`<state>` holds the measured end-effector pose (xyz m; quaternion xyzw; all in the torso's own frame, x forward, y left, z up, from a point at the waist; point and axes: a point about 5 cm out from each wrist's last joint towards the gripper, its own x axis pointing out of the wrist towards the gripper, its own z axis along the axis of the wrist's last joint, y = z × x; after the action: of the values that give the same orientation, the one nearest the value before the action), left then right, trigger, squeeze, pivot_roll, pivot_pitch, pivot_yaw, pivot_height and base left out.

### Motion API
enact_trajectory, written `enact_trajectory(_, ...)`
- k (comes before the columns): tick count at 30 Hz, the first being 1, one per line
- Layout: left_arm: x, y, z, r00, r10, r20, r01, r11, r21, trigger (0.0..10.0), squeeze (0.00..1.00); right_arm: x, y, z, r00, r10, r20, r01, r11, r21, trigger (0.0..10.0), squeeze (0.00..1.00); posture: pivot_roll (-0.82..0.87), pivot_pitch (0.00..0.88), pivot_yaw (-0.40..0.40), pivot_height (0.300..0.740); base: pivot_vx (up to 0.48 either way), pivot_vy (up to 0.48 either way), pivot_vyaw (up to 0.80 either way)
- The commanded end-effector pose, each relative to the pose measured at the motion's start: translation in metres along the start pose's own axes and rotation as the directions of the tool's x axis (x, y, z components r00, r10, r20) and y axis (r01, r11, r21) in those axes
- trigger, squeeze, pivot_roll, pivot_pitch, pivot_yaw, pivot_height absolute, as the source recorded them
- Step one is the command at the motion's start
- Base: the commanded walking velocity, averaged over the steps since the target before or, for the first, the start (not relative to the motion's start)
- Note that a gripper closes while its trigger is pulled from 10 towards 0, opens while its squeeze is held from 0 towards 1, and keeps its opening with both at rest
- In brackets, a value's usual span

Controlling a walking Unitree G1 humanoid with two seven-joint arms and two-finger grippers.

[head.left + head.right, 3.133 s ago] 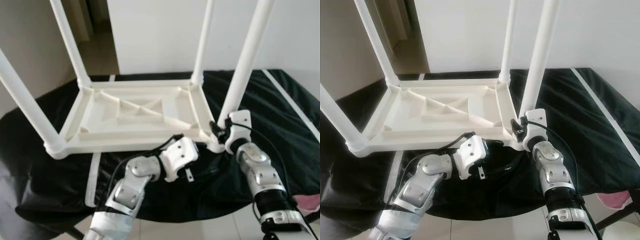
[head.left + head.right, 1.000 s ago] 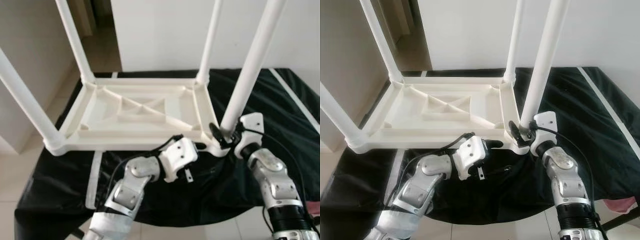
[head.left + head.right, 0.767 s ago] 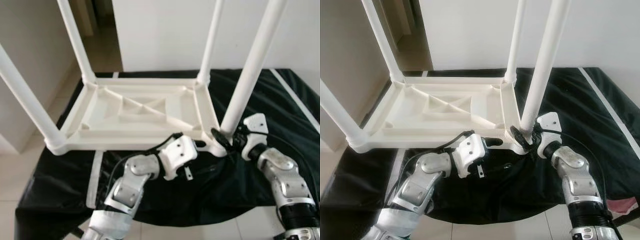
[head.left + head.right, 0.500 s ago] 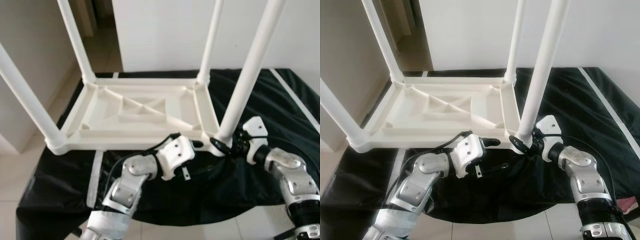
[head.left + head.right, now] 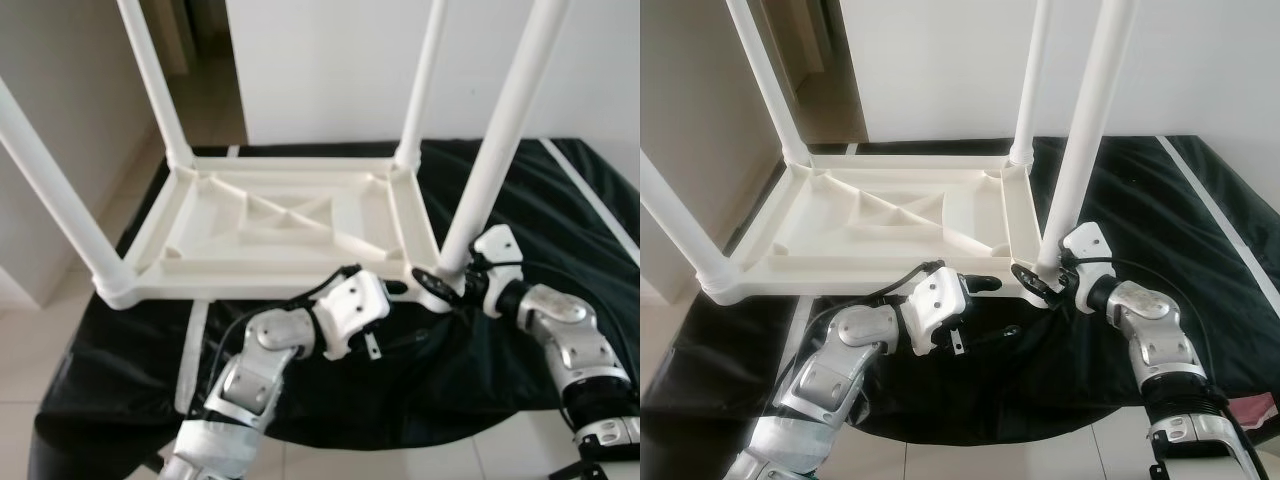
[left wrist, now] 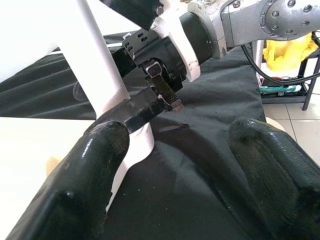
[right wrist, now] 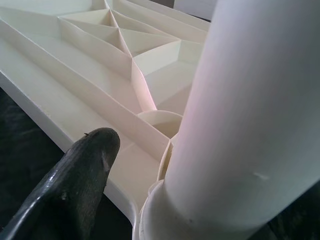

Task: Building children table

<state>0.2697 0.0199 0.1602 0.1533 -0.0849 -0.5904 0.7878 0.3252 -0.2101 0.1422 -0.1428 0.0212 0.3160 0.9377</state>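
A white plastic children's table [image 5: 250, 283] lies upside down on a black cloth, its four legs pointing up. My right gripper [image 5: 443, 286] sits at the foot of the near right leg [image 5: 500, 130], where it enters the corner socket, and is open around that leg. One of its fingers [image 7: 75, 175] lies beside the leg [image 7: 250, 100] in the right wrist view. My left gripper [image 5: 985, 288] is just under the table's front rim near the same corner. It is open, its two fingers [image 6: 85, 175] spread over bare cloth and pointing at the right gripper [image 6: 150, 105].
The black cloth [image 5: 560, 200] covers a low surface with a white stripe along its right side. Pale floor tiles lie in front and to the left. A white wall stands behind, with a doorway at the back left. Something pink [image 5: 1255, 408] sits at the lower right.
My right forearm has swung outward to the right and the wrist has turned around the foot of the leg while staying on it. The left gripper has shifted slightly at the same height.
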Motion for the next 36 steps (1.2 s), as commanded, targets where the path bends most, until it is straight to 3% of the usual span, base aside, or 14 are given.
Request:
enact_trajectory(1,0.001,0.004,0.0,0.998,0.066,-0.005,-0.066,0.998,0.008,10.0,0.0,0.005,0.006,-0.003,0.999,0.032,-0.012,-0.032,0.999,-0.004,10.0,0.0,-0.04,0.0,0.033,0.74,0.0,0.0,0.0)
enact_trajectory(2,0.0,0.004,-0.001,0.998,0.066,-0.006,-0.066,0.998,0.008,10.0,0.0,0.006,0.006,-0.004,0.999,0.033,-0.012,-0.033,0.999,-0.003,10.0,0.0,-0.04,0.0,0.036,0.74,0.0,0.0,0.0)
enact_trajectory(3,0.0,0.004,-0.001,0.998,0.068,-0.005,-0.068,0.998,0.007,10.0,0.0,0.006,0.006,-0.005,0.999,0.031,-0.013,-0.031,1.0,-0.005,4.6,0.0,-0.04,0.0,0.038,0.74,0.0,0.0,0.0)
enact_trajectory(5,0.0,0.004,-0.001,0.998,0.069,-0.005,-0.069,0.998,0.006,10.0,0.0,0.007,0.006,-0.006,1.0,0.028,-0.013,-0.029,1.0,-0.006,4.6,0.0,-0.04,0.0,0.038,0.74,0.0,0.0,0.0)
enact_trajectory(6,0.0,0.004,-0.001,0.997,0.072,-0.006,-0.072,0.997,0.006,10.0,0.0,0.007,0.006,-0.007,1.0,0.024,-0.013,-0.024,1.0,-0.003,0.0,0.0,-0.04,0.0,0.037,0.74,0.0,0.0,0.0)
enact_trajectory(16,-0.002,0.005,-0.002,0.997,0.078,-0.01,-0.078,0.997,0.008,10.0,0.0,0.004,0.009,-0.016,1.0,0.02,-0.019,-0.019,0.999,0.038,0.0,0.0,-0.04,0.0,0.04,0.74,0.0,0.0,0.0)
enact_trajectory(17,-0.002,0.005,-0.002,0.997,0.078,-0.01,-0.078,0.997,0.007,10.0,0.0,0.003,0.011,-0.018,1.0,0.016,-0.021,-0.015,0.999,0.046,3.7,0.0,-0.04,0.0,0.042,0.74,0.0,0.0,0.0)
enact_trajectory(18,-0.002,0.005,-0.002,0.997,0.078,-0.011,-0.077,0.997,0.007,10.0,0.0,0.002,0.013,-0.019,1.0,0.011,-0.021,-0.01,0.999,0.053,10.0,0.0,-0.04,0.0,0.042,0.74,0.0,0.0,0.0)
enact_trajectory(28,-0.003,0.003,-0.002,0.997,0.073,-0.011,-0.073,0.997,0.001,10.0,0.0,-0.001,0.018,-0.027,0.983,-0.18,-0.032,0.183,0.976,0.119,10.0,0.0,-0.05,0.0,0.05,0.74,0.0,0.0,0.0)
enact_trajectory(36,-0.002,0.003,-0.004,0.997,0.082,-0.015,-0.082,0.997,0.004,10.0,0.0,0.003,0.028,-0.02,0.931,-0.363,-0.024,0.362,0.917,0.166,10.0,0.0,-0.06,0.0,0.057,0.74,0.0,0.0,0.0)
